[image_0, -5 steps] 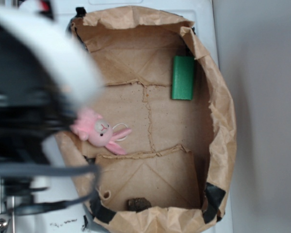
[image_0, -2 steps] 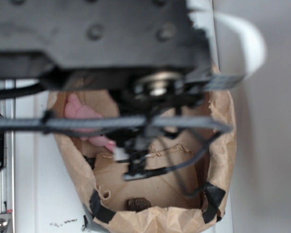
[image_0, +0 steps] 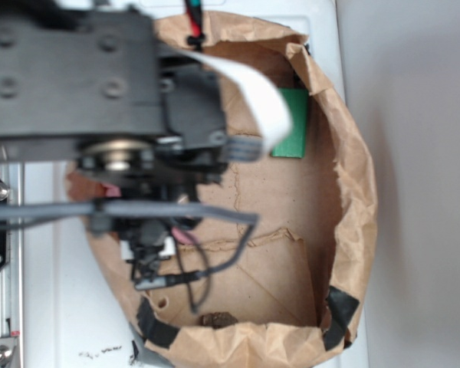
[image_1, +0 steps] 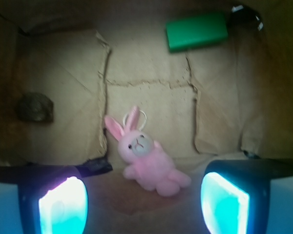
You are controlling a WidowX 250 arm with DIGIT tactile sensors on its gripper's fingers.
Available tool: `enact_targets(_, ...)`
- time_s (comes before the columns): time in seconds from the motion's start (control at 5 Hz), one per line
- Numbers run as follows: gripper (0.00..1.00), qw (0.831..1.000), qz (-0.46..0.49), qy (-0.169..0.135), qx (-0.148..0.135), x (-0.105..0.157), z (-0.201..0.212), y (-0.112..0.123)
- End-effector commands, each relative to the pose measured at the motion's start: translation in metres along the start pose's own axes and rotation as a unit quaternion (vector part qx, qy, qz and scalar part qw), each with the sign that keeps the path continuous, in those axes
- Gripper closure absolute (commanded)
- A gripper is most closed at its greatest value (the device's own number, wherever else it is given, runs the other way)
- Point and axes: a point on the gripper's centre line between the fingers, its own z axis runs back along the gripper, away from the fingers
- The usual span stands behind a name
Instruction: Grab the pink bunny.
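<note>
wide-open claw [image_1: 144, 204] above pink bunny [image_1: 145, 157]

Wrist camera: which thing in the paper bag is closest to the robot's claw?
The pink bunny, lying between the open gripper fingers. The green block and the dark lump sit farther away.

Exterior view: robot arm [image_0: 77, 73], a blurred black boxy housing with round screw heads on its top face. A silver circular joint [image_0: 116, 156] sits at its lower edge. A white flat ribbon cable [image_0: 249, 96] curves off its right side; thin black cables [image_0: 192, 264] loop beneath. Wrist view: gripper [image_1: 144, 202], with two black fingers [image_1: 234, 195] bearing glowing cyan pads.
</note>
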Motion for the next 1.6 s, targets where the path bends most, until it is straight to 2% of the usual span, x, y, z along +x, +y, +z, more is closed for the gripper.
enact_targets(0.0,0.00,0.999,0.008,-0.025,0.026,-0.003,0.009,0.003)
enact_targets(0.6,0.00,0.999,0.008,-0.025,0.026,-0.003,0.009,0.003)
enact_targets(1.0,0.00,0.993,-0.103,-0.053,0.004,0.015,-0.008,0.006)
enact_targets(1.2,0.00,0.992,-0.117,-0.041,-0.001,0.021,-0.015,0.014)
enact_targets(1.4,0.00,0.994,-0.106,-0.023,0.013,0.028,-0.028,0.021)
